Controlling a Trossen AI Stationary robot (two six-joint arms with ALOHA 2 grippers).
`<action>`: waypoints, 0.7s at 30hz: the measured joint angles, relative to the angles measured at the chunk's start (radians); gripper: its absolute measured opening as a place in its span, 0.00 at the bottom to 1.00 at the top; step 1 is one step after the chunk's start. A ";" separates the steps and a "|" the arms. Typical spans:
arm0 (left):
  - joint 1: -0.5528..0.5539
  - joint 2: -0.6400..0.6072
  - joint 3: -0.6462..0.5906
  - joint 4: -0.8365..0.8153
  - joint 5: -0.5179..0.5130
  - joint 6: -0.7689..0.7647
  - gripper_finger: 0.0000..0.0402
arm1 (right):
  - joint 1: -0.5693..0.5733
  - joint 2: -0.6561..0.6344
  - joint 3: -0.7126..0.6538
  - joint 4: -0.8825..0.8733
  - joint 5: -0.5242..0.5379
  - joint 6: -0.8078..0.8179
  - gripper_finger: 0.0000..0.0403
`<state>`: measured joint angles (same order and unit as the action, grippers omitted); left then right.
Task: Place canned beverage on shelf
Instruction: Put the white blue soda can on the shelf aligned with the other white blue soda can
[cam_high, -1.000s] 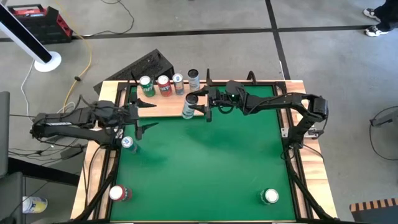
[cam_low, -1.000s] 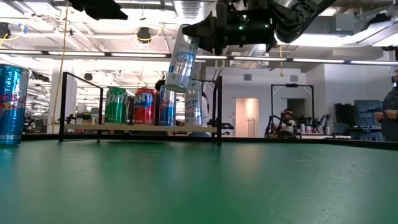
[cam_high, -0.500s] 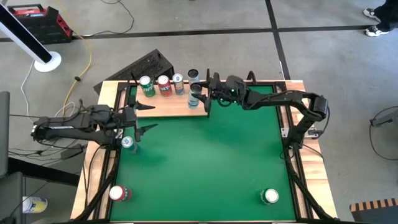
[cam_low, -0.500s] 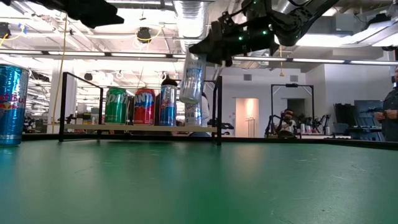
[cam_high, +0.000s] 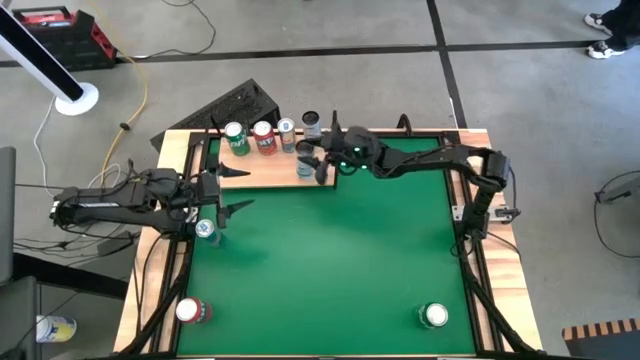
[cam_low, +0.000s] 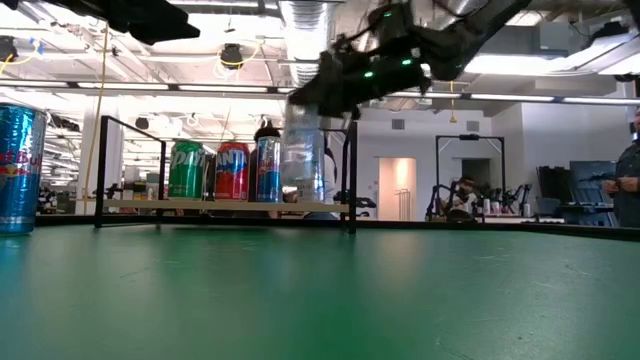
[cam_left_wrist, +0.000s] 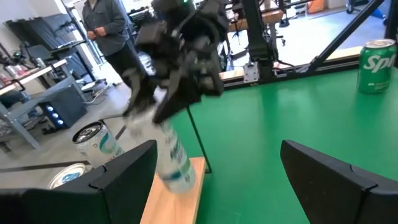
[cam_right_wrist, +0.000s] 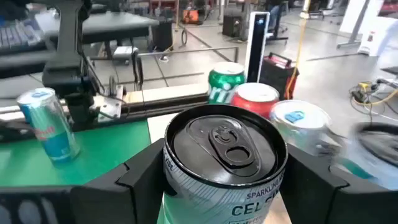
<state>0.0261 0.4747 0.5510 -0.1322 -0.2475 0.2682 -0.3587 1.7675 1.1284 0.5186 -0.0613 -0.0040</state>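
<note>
The right gripper (cam_high: 318, 163) is clamped on the slim can (cam_right_wrist: 222, 163) just below its rim, holding it over the shelf (cam_high: 270, 171) near its right edge. The smooth, thin, dentable wall favours a moderate mid-body grip. The left gripper (cam_high: 222, 193), its fingers spread and empty, waits near the tabletop's left edge.

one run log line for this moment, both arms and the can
right gripper: shut on white can, over shelf right end | left gripper: open, empty, above blue can | shelf row: green, red, blue cans
</note>
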 joint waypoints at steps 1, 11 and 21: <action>0.000 0.000 0.000 0.000 0.001 0.000 0.81 | 0.005 0.019 0.031 -0.008 0.001 -0.014 0.69; 0.000 0.000 0.000 -0.017 0.013 0.000 0.81 | 0.003 0.023 0.120 -0.146 -0.009 -0.056 0.69; 0.000 0.000 0.000 -0.030 0.031 0.000 0.81 | -0.053 0.021 0.078 -0.145 0.001 -0.060 0.69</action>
<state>0.0261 0.4749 0.5507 -0.1623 -0.2162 0.2684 -0.4118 1.7882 1.2066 0.3741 -0.0600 -0.0636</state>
